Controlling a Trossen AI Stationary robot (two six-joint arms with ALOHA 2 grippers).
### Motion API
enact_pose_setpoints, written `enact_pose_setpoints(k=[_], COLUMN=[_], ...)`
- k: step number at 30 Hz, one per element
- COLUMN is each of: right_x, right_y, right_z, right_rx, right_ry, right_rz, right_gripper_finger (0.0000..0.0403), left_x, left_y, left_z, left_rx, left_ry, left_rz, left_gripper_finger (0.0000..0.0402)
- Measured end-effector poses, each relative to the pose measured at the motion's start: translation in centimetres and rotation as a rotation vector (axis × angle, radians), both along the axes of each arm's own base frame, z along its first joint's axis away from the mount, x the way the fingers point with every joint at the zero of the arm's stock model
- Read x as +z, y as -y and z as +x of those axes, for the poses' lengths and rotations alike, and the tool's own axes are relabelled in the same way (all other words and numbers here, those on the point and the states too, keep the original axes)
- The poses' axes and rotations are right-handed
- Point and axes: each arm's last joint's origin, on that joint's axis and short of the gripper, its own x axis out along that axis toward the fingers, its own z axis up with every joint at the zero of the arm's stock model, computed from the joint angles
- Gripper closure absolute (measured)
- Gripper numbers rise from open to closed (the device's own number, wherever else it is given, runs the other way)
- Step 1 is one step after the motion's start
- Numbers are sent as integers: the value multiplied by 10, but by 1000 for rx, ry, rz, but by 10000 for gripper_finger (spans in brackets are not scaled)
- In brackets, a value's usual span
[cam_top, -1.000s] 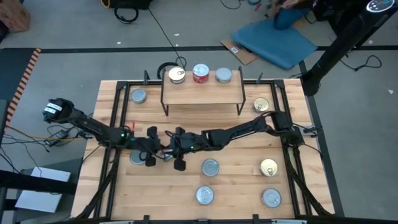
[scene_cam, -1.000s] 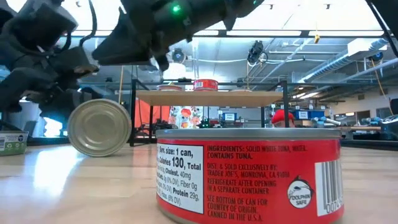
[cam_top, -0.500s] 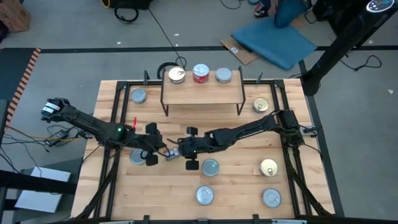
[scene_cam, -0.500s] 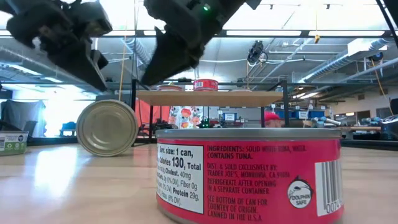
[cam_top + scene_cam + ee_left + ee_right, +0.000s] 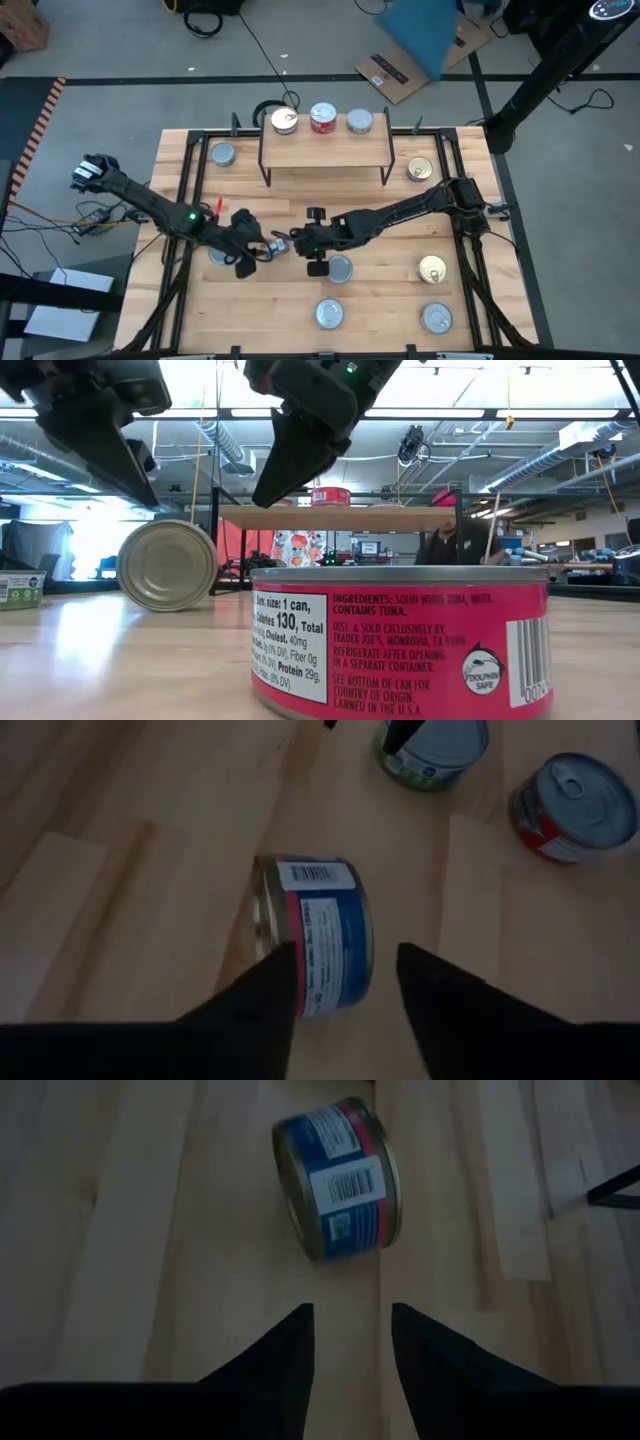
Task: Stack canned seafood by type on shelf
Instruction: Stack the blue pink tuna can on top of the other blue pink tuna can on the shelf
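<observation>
One tin with a blue and pink label [image 5: 280, 245] lies on its side on the table, resting on its curved wall. It also shows in the left wrist view [image 5: 315, 935], the right wrist view [image 5: 335, 1180] and the low view [image 5: 165, 565]. My left gripper [image 5: 345, 970] is open just left of it, with the fingertips flanking the tin's near end and raised above it. My right gripper [image 5: 350, 1325] is open, to the tin's right and clear of it. The shelf [image 5: 325, 150] carries three upright tins: gold-topped [image 5: 285, 121], red [image 5: 322, 118] and silver [image 5: 359, 122].
Upright tins stand around the table: far left [image 5: 222, 154], far right [image 5: 421, 169], under my right gripper [image 5: 339, 268], right [image 5: 432, 269], and near edge [image 5: 330, 314] [image 5: 436, 318]. A red-labelled tin [image 5: 400, 640] fills the low view's foreground. A person shows beyond the table [image 5: 450, 540].
My left gripper has risen from beside the tin that lies on its side. My right gripper has also drawn back toward the table's right edge. The tin stays on its side at nearly the same spot.
</observation>
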Motion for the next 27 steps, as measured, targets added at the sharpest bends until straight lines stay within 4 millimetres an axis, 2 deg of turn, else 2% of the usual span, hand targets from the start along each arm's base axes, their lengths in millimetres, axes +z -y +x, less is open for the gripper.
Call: enact_pose_setpoints(k=[7, 12, 19, 27], right_x=[0, 0, 0, 0], right_y=[-2, -2, -2, -2], right_z=[-1, -1, -1, -1], right_rx=[5, 5, 5, 5], right_ry=[-5, -6, -7, -6], right_rz=[-1, -1, -1, 3], right_gripper_finger=[257, 257, 255, 254], left_x=[-11, -15, -18, -19], left_y=[7, 8, 8, 12], left_z=[8, 12, 14, 14], left_rx=[29, 42, 5, -214], left_ry=[-3, -3, -3, -15], left_rz=[53, 70, 168, 335], left_gripper_finger=[119, 75, 66, 66])
